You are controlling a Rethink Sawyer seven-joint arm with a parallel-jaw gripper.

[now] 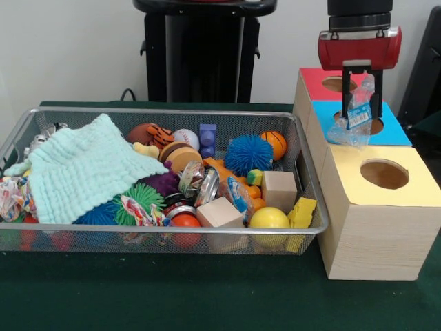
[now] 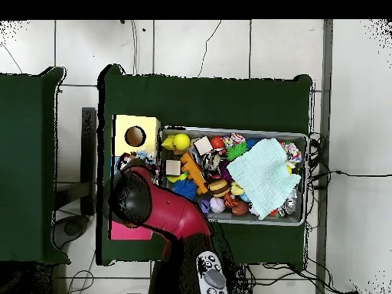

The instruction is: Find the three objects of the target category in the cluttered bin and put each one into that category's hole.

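Dark green cloth-covered table [image 1: 207,303] in front of a pale wall; the overhead view shows a grey tiled floor [image 2: 191,46] around it, with a second green table [image 2: 27,153] well apart at that view's left.

Front view, left to right: long silver wire-mesh basket [image 1: 172,238] fills most of the tabletop, packed with a mint-green knitted cloth [image 1: 83,172], blue spiky ball [image 1: 248,153], plain wooden cube [image 1: 279,189], smooth yellow ball [image 1: 269,218] and more toys. Bare green strip along the near table edge.

Just right of the basket, nearly touching its rim, a row of three pale wooden boxes: yellow-topped [image 1: 379,200] nearest, blue-topped [image 1: 393,127] behind, red-topped [image 1: 313,83] farthest, its round hole [image 1: 337,84] partly hidden.

Red-and-black gripper [image 1: 360,93] hangs over the red and blue tops, fingers pinching a crinkly clear plastic bag with blue-and-white label [image 1: 355,117], which dangles over the blue box.
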